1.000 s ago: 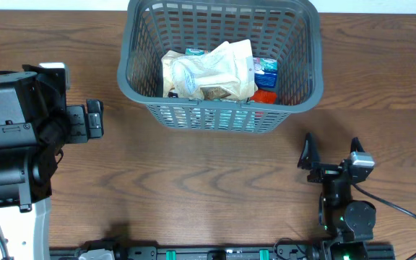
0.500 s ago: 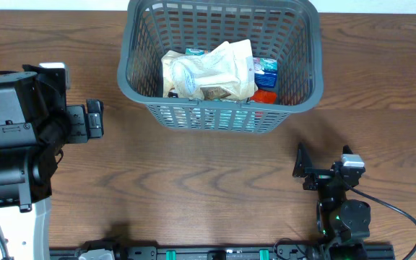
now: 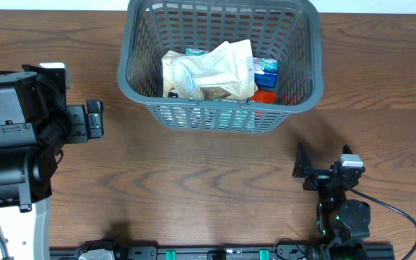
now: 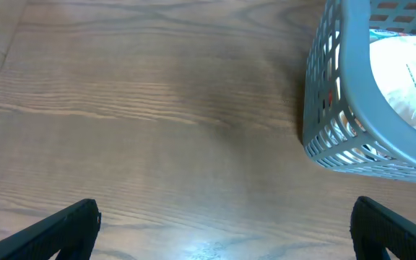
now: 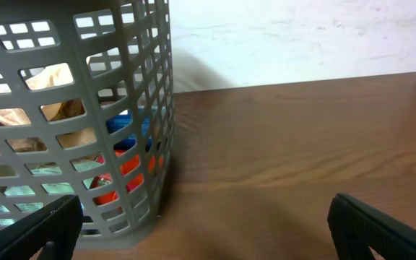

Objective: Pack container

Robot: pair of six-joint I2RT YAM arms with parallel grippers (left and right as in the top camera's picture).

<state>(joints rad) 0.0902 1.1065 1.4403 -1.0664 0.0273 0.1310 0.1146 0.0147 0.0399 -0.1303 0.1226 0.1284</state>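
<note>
The dark grey slotted container [image 3: 219, 107] stands at the back middle of the wooden table. It holds a large beige bag [image 3: 211, 72], a blue packet [image 3: 266, 66] and a red packet [image 3: 264, 95]. My left gripper [image 3: 96, 119] is open and empty, left of the container and apart from it. The left wrist view shows its fingertips [image 4: 222, 231] wide apart over bare wood, with the container's corner [image 4: 352, 87] at the right. My right gripper [image 3: 323, 162] is open and empty in front of the container's right end. The right wrist view [image 5: 208, 227] shows the container wall [image 5: 85, 94] at the left.
The left arm's bulky black wrist is held up at the left edge. The right arm's wrist [image 3: 345, 217] and its cable are at the front edge. A black rail [image 3: 208, 253] runs along the front. A pale wall [image 5: 302, 36] rises behind the table.
The right gripper drew back a little toward the front edge and slightly left, then held still. The left arm and the container's contents have not moved.
</note>
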